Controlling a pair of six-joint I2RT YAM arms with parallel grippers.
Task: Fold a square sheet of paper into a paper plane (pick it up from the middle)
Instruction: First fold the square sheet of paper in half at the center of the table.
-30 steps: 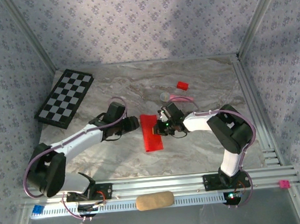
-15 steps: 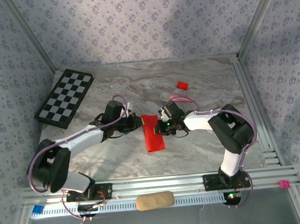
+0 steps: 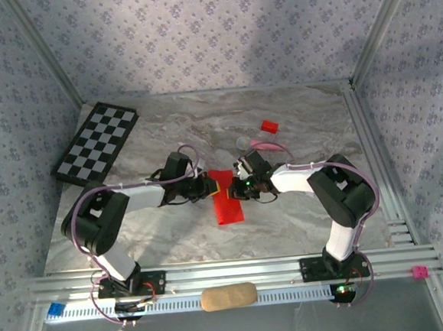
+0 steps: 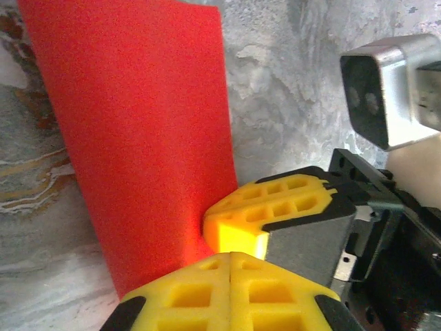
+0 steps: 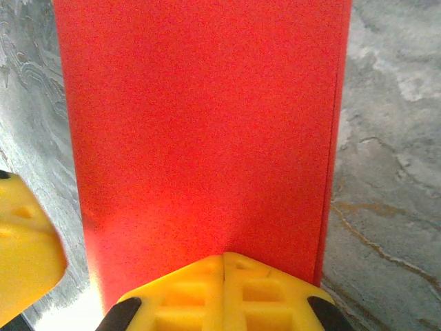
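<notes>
The square sheet of paper (image 3: pixel 227 205) lies flat on the marble table as a long red rectangle, folded in half. In the right wrist view the paper (image 5: pixel 200 131) shows a doubled edge along its right side. My left gripper (image 3: pixel 211 185) is shut, its tip resting at the paper's upper left edge. From the other side, my right gripper (image 3: pixel 238 185) is shut with its tip on the paper's upper right part. The left wrist view shows the paper (image 4: pixel 138 124), my shut left gripper (image 4: pixel 231 255) and the right gripper's yellow fingers (image 4: pixel 269 207) just beyond. The right gripper (image 5: pixel 224 256) presses on red paper.
A checkerboard (image 3: pixel 97 144) lies at the back left. A small red block (image 3: pixel 269 126) and a pink stick with a grey round head (image 3: pixel 262 143) lie behind the right gripper. A tan pad (image 3: pixel 228 296) sits on the front rail.
My left arm has swung right and brought its shut gripper onto the paper's upper left edge, close to the right gripper. The right arm and the paper have hardly moved.
</notes>
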